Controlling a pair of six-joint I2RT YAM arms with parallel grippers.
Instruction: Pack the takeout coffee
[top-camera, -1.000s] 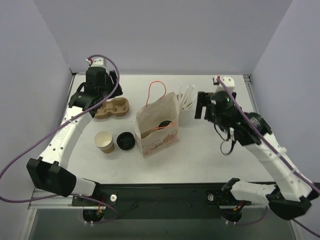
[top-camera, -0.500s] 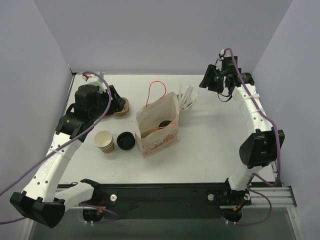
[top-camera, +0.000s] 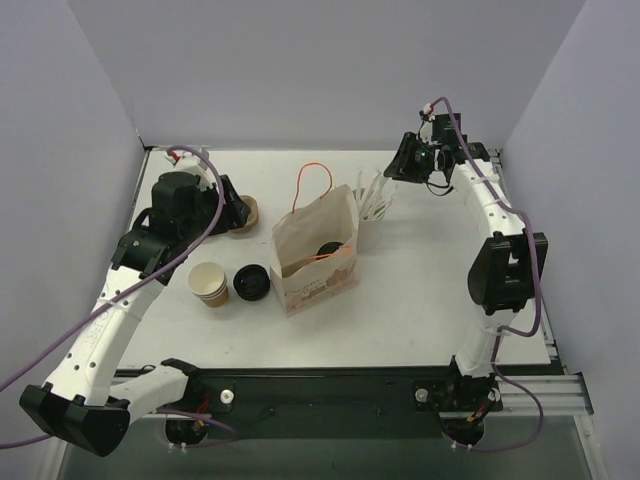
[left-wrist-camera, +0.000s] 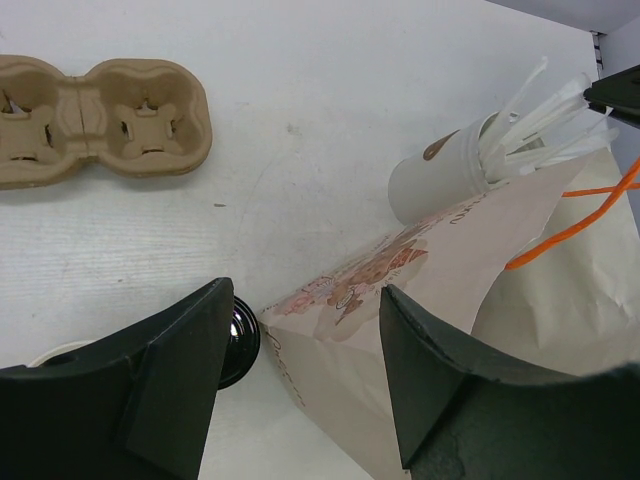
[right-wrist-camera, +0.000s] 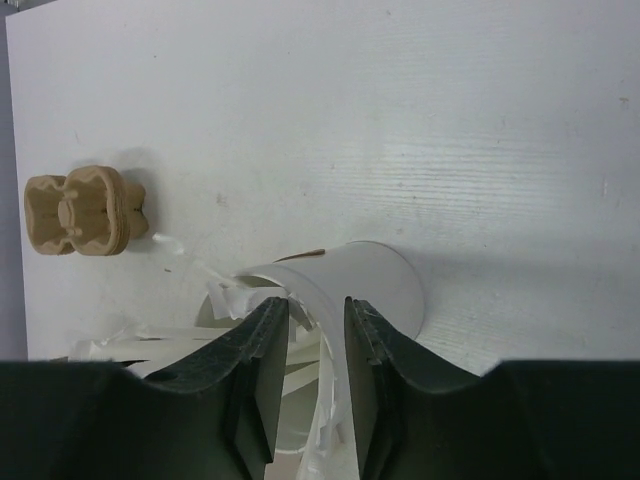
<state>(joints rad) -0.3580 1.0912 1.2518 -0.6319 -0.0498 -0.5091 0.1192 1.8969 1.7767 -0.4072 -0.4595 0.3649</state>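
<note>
The takeout coffee (top-camera: 327, 250) stands inside the open kraft paper bag (top-camera: 310, 268) at mid-table; only its black lid shows. In the left wrist view the bag (left-wrist-camera: 450, 290) fills the lower right, and the coffee is hidden there. My left gripper (top-camera: 228, 205) hovers to the left of the bag. It is open (left-wrist-camera: 300, 350) and holds nothing. My right gripper (top-camera: 398, 170) hangs behind the bag, over a white cup of wrapped straws (top-camera: 370, 230). Its jaws (right-wrist-camera: 317, 320) stand narrowly apart, with straw wrappers (right-wrist-camera: 335, 420) between them.
A lidless tan cup (top-camera: 208, 283) and a loose black lid (top-camera: 251, 283) sit left of the bag. The lid (left-wrist-camera: 240, 340) peeks out behind my left finger. A pulp cup carrier (left-wrist-camera: 100, 120) lies at the back left. Orange bag handles (top-camera: 315, 185) stick up. Walls enclose the table.
My right arm swung from the right side to the back, above the straw cup, and its jaws narrowed. My left arm drew back from the carrier earlier, then stayed still.
</note>
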